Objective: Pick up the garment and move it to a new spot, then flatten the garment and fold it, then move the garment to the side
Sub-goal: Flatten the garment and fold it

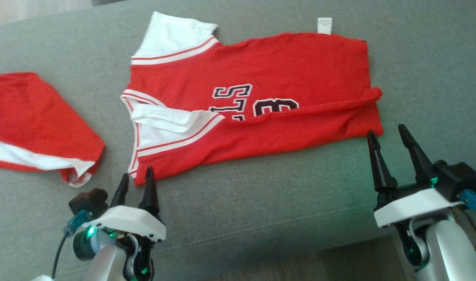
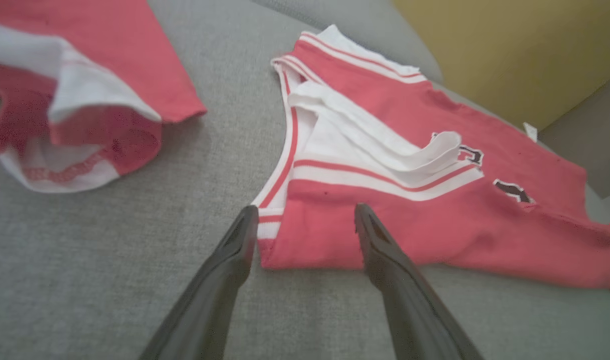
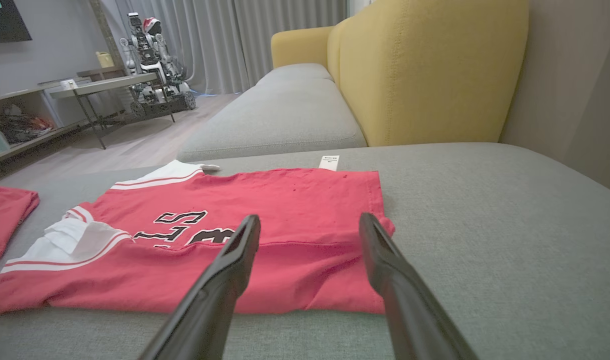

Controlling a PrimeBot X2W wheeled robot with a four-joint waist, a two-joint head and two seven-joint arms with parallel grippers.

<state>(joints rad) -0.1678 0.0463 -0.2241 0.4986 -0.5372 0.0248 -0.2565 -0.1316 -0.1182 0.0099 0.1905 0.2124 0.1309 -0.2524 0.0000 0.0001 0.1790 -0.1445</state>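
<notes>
Soft, even light fills all three views, with no hard glare and no clear source. The head view is grainy and slightly soft; the jersey (image 1: 261, 78) shows saturated red, and small green lights (image 1: 90, 231) glow on the wrists. A thin shadow lies under the jersey's near edge on the grey cushion (image 1: 261, 203). The left wrist view is hazy and washed out, the jersey pinkish, the left fingers (image 2: 220, 280) blurred. The right wrist view is sharpest, though the right fingers (image 3: 217, 285) are out of focus and the sofa back (image 3: 435, 70) bows near the edge.
</notes>
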